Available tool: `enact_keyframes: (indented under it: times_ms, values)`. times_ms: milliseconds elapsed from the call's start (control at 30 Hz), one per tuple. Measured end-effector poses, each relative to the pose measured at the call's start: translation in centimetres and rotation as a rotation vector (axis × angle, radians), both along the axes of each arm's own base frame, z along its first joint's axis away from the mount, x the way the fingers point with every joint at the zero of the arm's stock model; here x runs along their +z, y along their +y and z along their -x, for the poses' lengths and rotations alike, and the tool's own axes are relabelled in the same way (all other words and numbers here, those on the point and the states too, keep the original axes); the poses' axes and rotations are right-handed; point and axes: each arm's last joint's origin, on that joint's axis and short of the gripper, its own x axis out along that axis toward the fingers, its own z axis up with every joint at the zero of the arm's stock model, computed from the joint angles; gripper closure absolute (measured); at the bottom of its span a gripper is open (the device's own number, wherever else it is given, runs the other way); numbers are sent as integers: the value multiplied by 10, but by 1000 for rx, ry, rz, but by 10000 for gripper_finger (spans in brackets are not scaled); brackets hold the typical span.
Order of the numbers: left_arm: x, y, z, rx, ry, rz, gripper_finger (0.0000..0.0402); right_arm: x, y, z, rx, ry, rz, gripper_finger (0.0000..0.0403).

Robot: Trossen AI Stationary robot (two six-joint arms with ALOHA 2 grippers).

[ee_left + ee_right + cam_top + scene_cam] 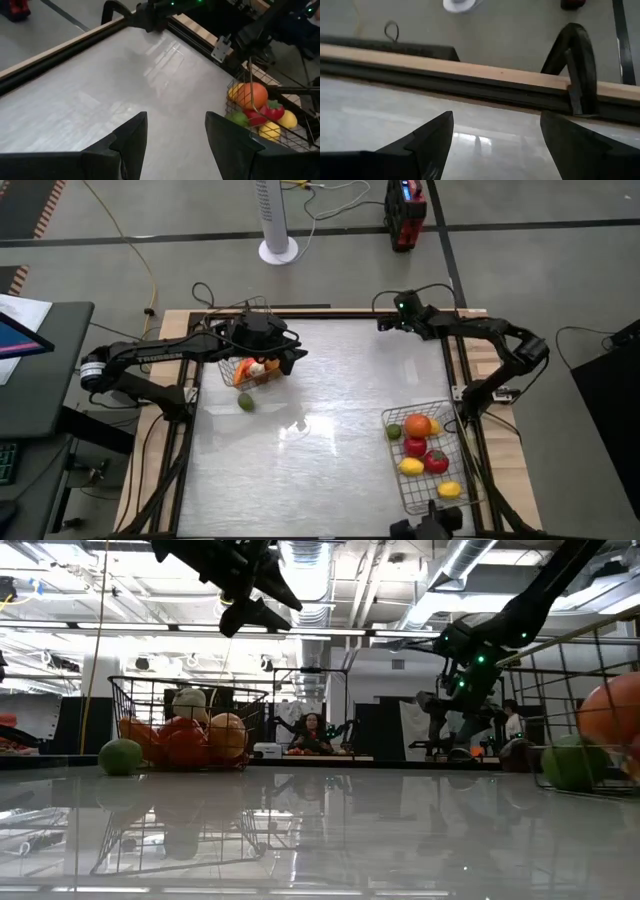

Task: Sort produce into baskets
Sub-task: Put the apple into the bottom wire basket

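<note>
A wire basket (252, 370) at the far left holds several pieces of produce, red, orange and white. A green lime (246, 402) lies on the table just near of it, also in the low view (120, 756). A second wire basket (428, 455) at the near right holds a lime, an orange, lemons and red pieces. My left gripper (296, 356) is open and empty, raised above the left basket's right side. My right gripper (384, 323) is open and empty, raised near the table's far edge.
The table's middle (330, 400) is bare white surface between the two baskets. A wooden rim and dark rail (470, 80) run along the far edge. A white fan base (278, 250) and a red device (404, 215) stand on the floor beyond.
</note>
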Motion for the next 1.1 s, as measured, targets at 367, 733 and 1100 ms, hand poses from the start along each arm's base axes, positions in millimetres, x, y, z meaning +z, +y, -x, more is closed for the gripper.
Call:
enact_keyframes:
  times_ms: [367, 733, 1100]
  values:
    - [-3, 0, 1, -1, 26, 12, 214, 24, -28, -19, 58, 190, -147, 79]
    - [-2, -1, 1, -32, 21, 24, 214, 44, -39, 16, -20, 568, -435, 78]
    - [-3, -1, 1, -44, 22, 22, 214, 41, -47, 45, -92, 495, -600, 66]
